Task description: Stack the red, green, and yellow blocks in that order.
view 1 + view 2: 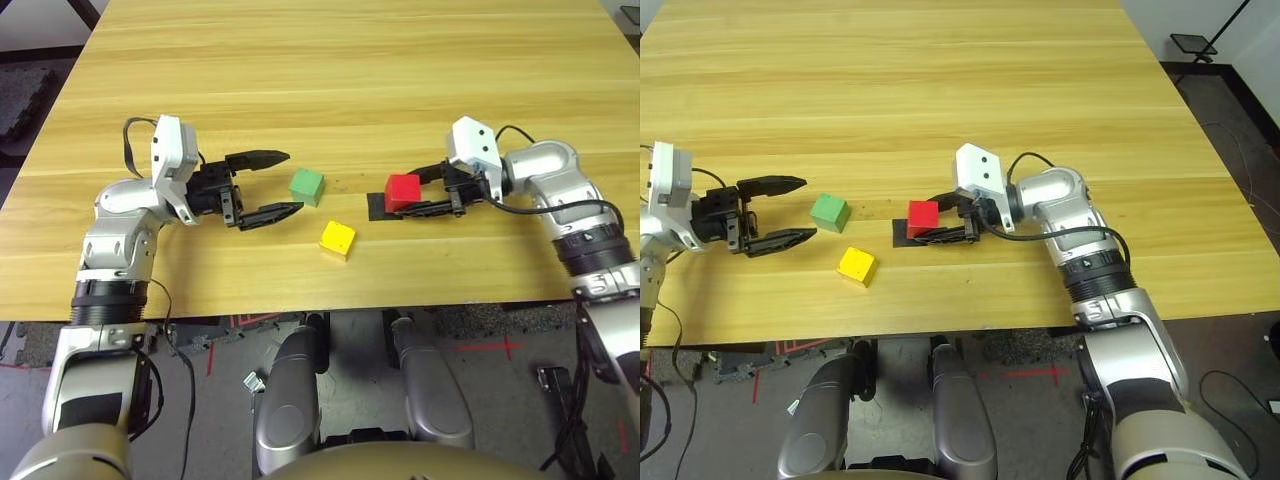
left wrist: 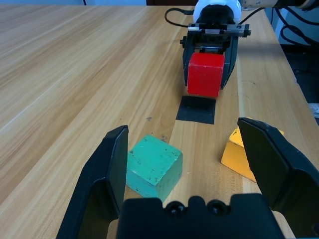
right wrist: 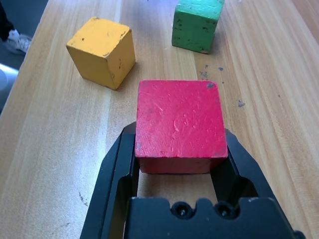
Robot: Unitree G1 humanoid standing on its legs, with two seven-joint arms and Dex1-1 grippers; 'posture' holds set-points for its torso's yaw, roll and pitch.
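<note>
Wooden worktop [image 1: 400, 60]: right gripper [image 1: 425, 197] pinches the red block [image 1: 403, 191] above the black patch [image 1: 378, 207], near the front edge; green block [image 1: 307, 186] lies just beyond the left gripper [image 1: 272, 184], jaws spread, yellow block [image 1: 337, 239] frontward.

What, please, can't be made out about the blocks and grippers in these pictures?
- Red block: its underside; whether it touches the black patch is unclear in any view.
- Yellow block: partly behind the left gripper's finger, left wrist view.
- Green block: cut by the edge, right wrist view.
</note>
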